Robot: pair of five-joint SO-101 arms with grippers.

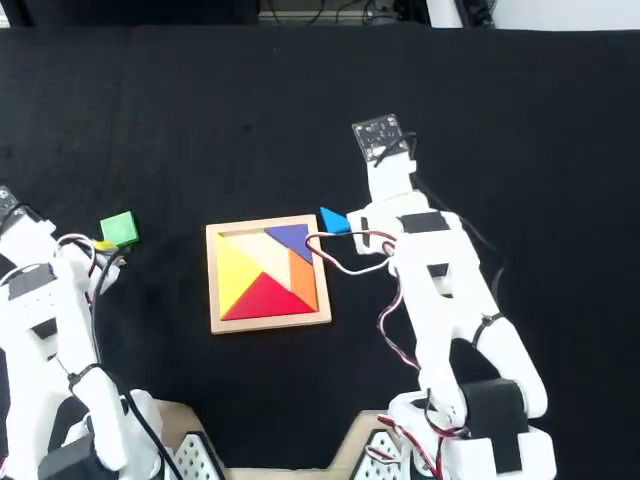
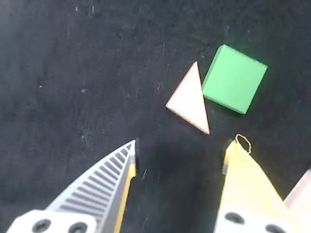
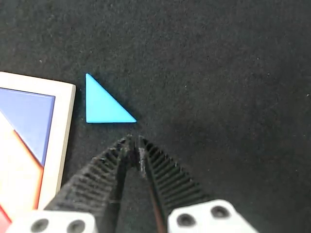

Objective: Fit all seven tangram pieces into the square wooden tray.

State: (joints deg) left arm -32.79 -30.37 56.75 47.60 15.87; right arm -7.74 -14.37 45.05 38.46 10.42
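The square wooden tray lies mid-table and holds yellow, red, orange and dark blue pieces, with a pale area at its upper left. A light blue triangle rests on the cloth just outside the tray's upper right corner. My right gripper is shut with nothing in it, its tips just short of that triangle. A green square and a pale triangle touching it lie left of the tray. My left gripper stands open just short of them.
Black cloth covers the table. The right arm's red and white cable loops over the tray's right edge. The arm bases and a wooden board sit at the front edge.
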